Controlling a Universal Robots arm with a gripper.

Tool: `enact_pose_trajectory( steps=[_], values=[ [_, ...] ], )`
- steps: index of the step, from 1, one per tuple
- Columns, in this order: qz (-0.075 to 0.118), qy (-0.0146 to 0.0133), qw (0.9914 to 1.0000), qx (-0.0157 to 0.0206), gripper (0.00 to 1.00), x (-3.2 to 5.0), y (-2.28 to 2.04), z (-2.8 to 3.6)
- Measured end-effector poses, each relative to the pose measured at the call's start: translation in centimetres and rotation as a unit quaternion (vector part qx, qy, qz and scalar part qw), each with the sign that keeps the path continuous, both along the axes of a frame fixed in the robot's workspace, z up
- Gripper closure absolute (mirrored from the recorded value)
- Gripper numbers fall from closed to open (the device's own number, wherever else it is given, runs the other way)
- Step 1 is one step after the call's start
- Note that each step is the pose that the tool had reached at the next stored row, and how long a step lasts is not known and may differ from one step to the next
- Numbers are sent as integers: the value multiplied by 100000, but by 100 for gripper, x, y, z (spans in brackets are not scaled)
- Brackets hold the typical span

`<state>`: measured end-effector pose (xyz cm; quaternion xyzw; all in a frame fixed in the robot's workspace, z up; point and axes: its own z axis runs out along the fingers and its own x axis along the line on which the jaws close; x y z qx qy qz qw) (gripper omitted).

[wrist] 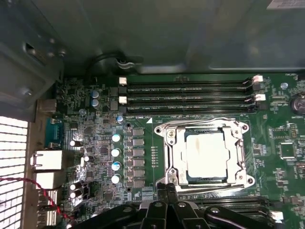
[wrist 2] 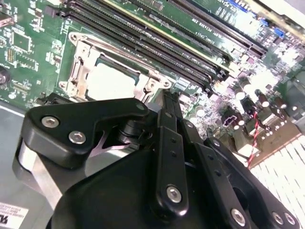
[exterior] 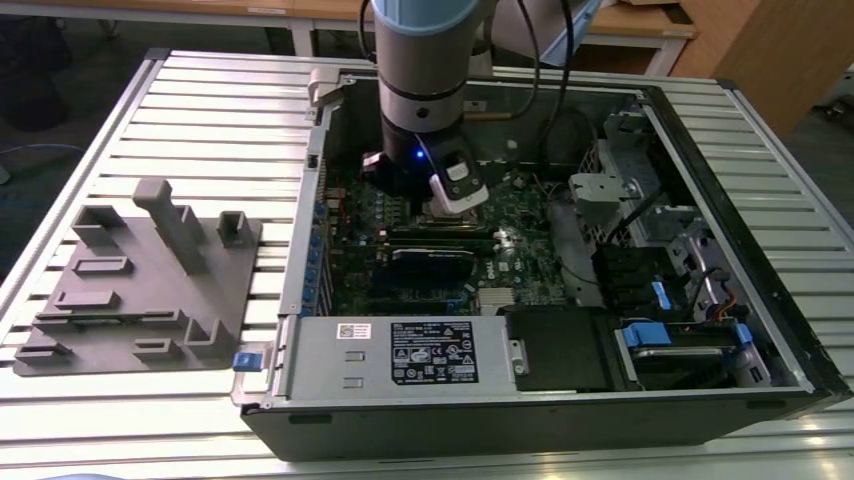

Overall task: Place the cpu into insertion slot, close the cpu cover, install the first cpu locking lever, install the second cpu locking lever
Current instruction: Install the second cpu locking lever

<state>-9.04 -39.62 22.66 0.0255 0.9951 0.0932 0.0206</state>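
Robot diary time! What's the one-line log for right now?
cpu in insertion slot | cpu cover down over it | tool at socket edge | holding: nothing

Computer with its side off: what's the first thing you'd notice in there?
The shiny silver cpu catches the eye first, sitting in its square insertion slot on the green motherboard, with the cpu cover framing it. Right beside it, the robot's black gripper reaches down into the open computer case.
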Motion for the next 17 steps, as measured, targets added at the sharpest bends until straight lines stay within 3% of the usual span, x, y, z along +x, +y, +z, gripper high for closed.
enact_pose_trajectory(
  steps=[5,6,9,10,17],
  values=[
    [-1,0,100000,-163,89,0,0,4],
    [-14,8,99999,-441,89,-1,4,4],
    [-41,1,99975,-2236,89,0,11,4],
    [-53,3,99966,-2610,89,0,13,4],
    [-75,0,99966,-2622,89,72,16,0]
  ],
)
